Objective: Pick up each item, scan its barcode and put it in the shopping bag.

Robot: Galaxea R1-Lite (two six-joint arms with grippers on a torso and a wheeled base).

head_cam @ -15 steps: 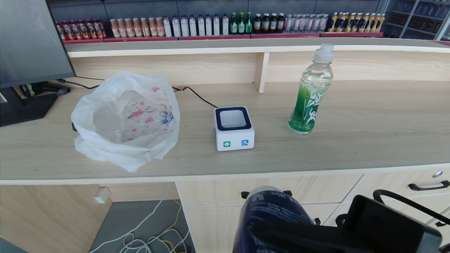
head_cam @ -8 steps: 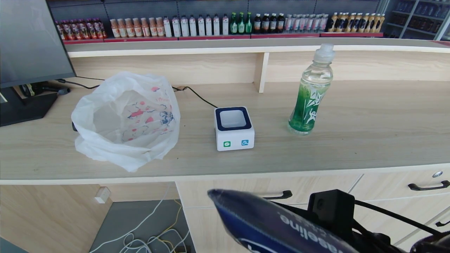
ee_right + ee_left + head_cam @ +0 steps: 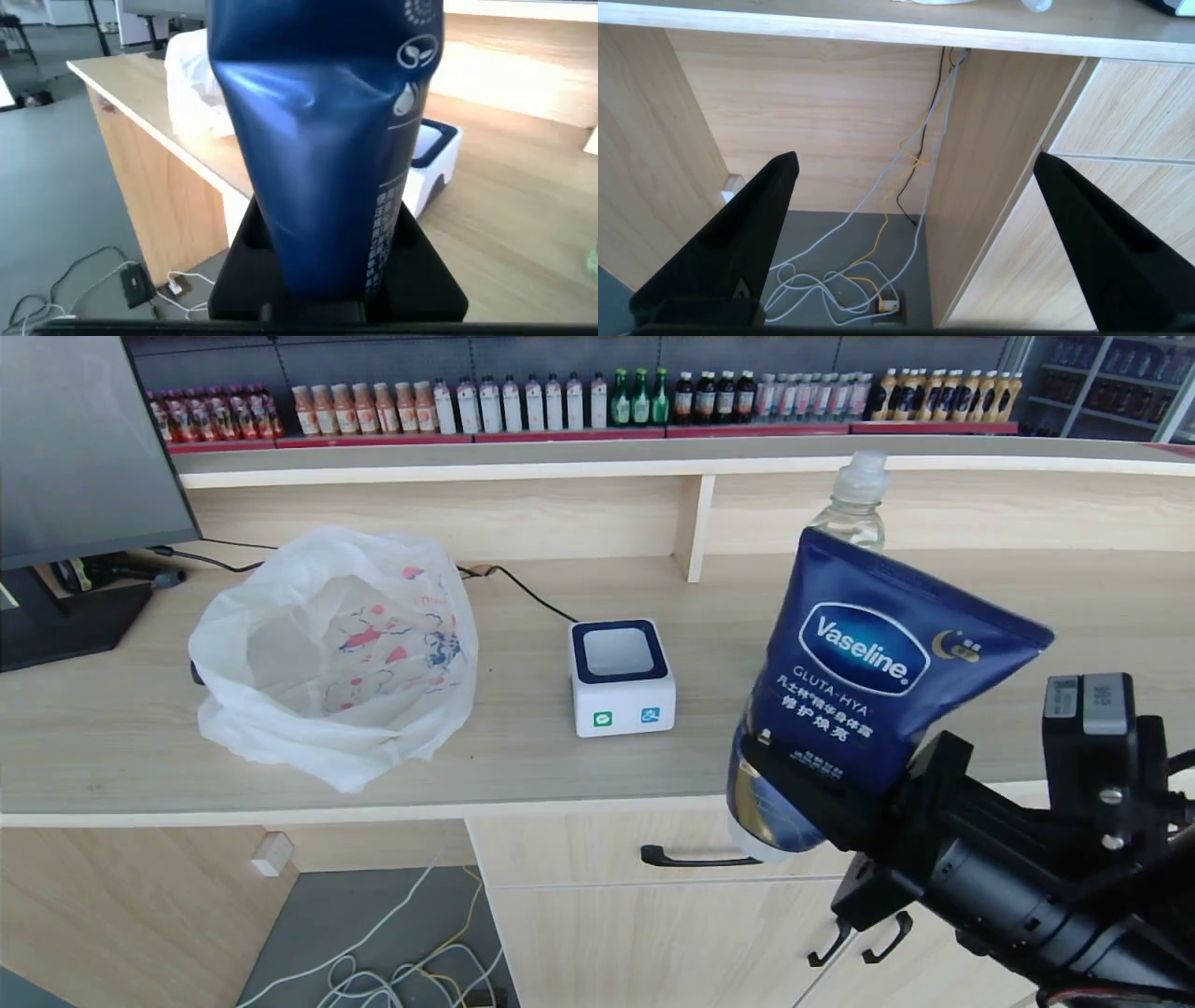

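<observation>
— So, which step?
— Scanning. The right gripper (image 3: 831, 803) pinches the dark blue soft plastic tube (image 3: 868, 672), held up to the right of the white box scanner (image 3: 621, 677).
— Next?
— Presumably, turn its barcode towards that scanner.

Bag (image 3: 331, 653) on counter (image 3: 523, 747) L, scanner (image 3: 621, 677) mid-counter to its R, bottle (image 3: 857, 499) further R, tube (image 3: 868, 681) up in front of bottle.
</observation>
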